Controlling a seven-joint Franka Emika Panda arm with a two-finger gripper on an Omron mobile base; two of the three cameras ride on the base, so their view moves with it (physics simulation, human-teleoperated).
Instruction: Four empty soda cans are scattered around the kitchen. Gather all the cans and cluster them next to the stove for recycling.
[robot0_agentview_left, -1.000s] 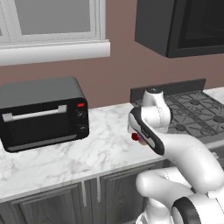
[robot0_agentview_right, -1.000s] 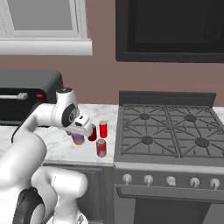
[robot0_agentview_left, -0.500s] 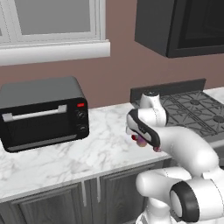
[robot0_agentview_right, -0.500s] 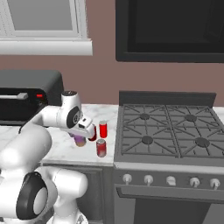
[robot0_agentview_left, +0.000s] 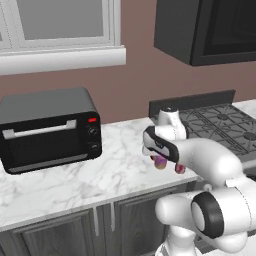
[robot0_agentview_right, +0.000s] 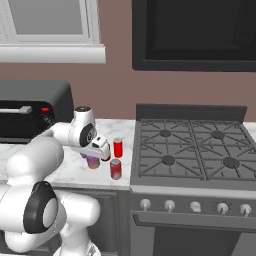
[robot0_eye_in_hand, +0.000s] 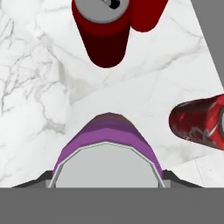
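Purple can between the gripper's jaws on the marble counter, beside three red cans and left of the stove.

From the left: a black toaster oven (robot0_agentview_left: 49, 129) sits at the far left of the counter (robot0_agentview_left: 100, 175). The gripper (robot0_agentview_right: 94, 156) is closed around the purple can (robot0_eye_in_hand: 106, 157), its fingers either side of the can just under the silver top; whether the can's base touches the counter cannot be told. Just right of it stand a partly hidden red can, a bright red can (robot0_agentview_right: 118, 148), farther back, and a darker patterned red can (robot0_agentview_right: 115, 169), nearer the front edge. The stove (robot0_agentview_right: 192, 155) lies right of the cans.
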